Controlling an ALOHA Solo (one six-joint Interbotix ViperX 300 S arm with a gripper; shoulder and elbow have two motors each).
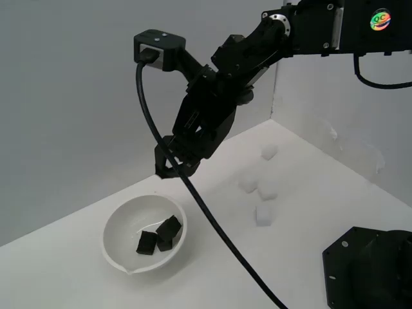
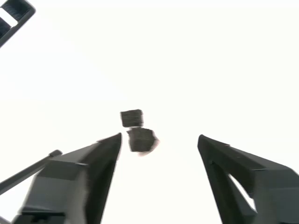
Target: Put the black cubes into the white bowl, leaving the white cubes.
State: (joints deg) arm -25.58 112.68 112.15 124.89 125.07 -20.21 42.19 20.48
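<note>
The white bowl (image 1: 116,225) sits on the white surface toward the exterior view's left. Three black cubes lie inside it: one (image 1: 147,243) toward the front, one (image 1: 170,225) behind it, and one (image 1: 165,244) between them. My gripper (image 1: 174,167) hangs above the bowl's far rim, open and empty. In the wrist view my gripper (image 2: 159,137) is spread wide, and two black cubes (image 2: 131,118) (image 2: 141,139) show below it; the bowl is washed out in glare. Several white cubes (image 1: 264,214) (image 1: 269,151) lie toward the exterior view's right.
A thick black cable (image 1: 212,225) hangs from the wrist across the surface toward the front. The arm's black base (image 1: 370,270) fills the lower corner on the exterior view's right. White walls enclose the back.
</note>
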